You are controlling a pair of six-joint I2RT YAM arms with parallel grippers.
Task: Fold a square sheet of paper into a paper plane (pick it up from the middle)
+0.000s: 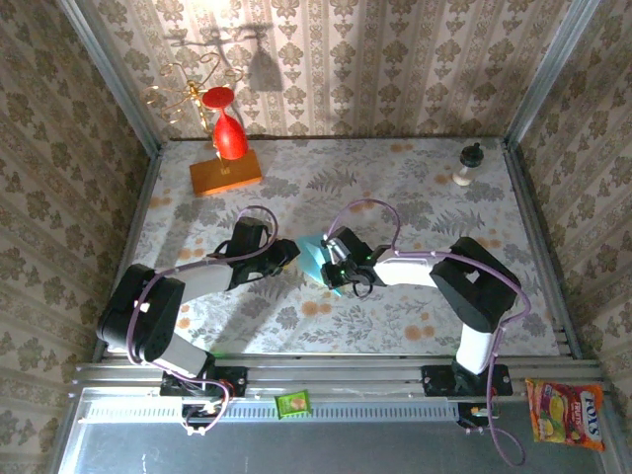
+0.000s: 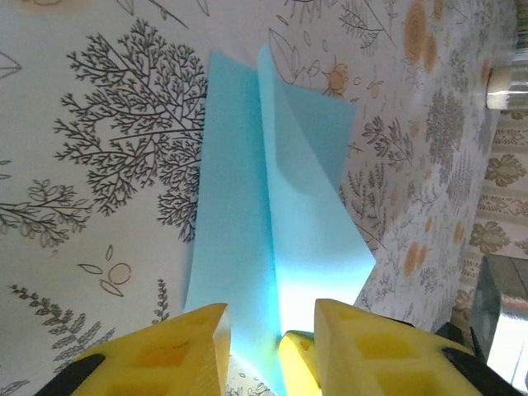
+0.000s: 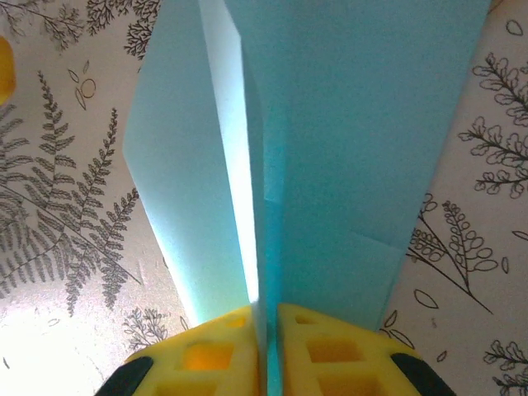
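Mid-frame, our right gripper (image 3: 266, 318) pinches the crease of the paper plane (image 3: 346, 148); our left gripper (image 2: 271, 312) sits spread beside it.

Damask-papered walls (image 1: 395, 59), fern-printed tablecloth (image 1: 415, 197), aluminium corner posts (image 1: 109, 74), hard shadows (image 1: 262, 67) behind.

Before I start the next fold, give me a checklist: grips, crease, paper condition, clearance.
1. Right gripper clamped on the centre crease of the paper plane: ok.
2. Left gripper closed on the paper: not ok; its fingers stand apart with the paper beyond them.
3. Paper free of tears: ok on the visible faces.
4. Both wings folded evenly: cannot tell.
5. Orange block far from both arms: ok.
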